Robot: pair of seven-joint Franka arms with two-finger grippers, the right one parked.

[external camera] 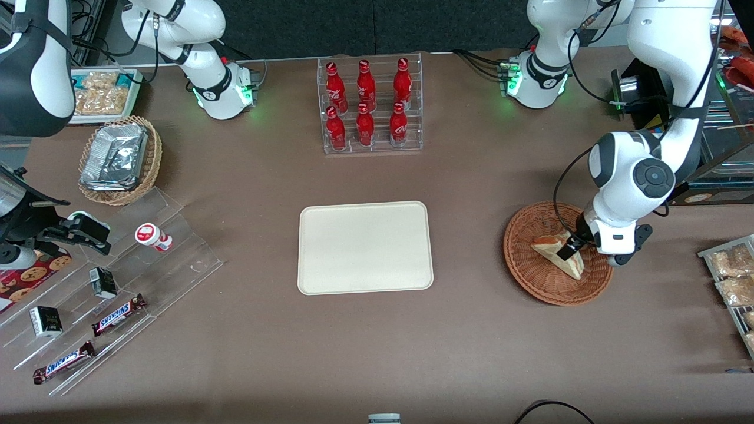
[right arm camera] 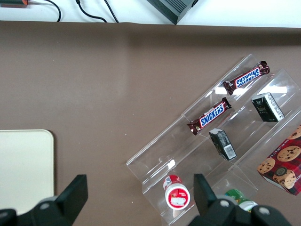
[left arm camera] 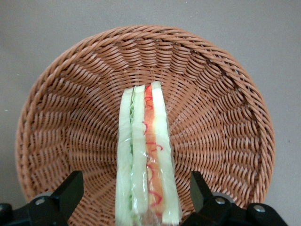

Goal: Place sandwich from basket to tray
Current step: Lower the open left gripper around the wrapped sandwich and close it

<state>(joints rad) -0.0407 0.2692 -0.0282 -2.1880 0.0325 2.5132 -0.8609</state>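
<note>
In the front view, your pincer (external camera: 570,249) hangs low over the round reddish-brown wicker basket (external camera: 524,259), right at the triangular cream-bread sandwich (external camera: 551,248) lying in it. You are at the grasp step; the flat cream rectangular tray (external camera: 365,247) sits bare on the brown worktop (external camera: 471,330), well apart toward the parked arm's end.

In the left wrist view, the pincer (left arm camera: 136,193) is spread wide, its black fingers (left arm camera: 70,190) standing either side of the sandwich (left arm camera: 146,165), which rests edge-up with its red and green filling showing. Neither finger touches it. Next, you likely need to settle slightly lower, squeeze gently on the soft bread, then lift clear of the basket (left arm camera: 221,108) rim.
</note>
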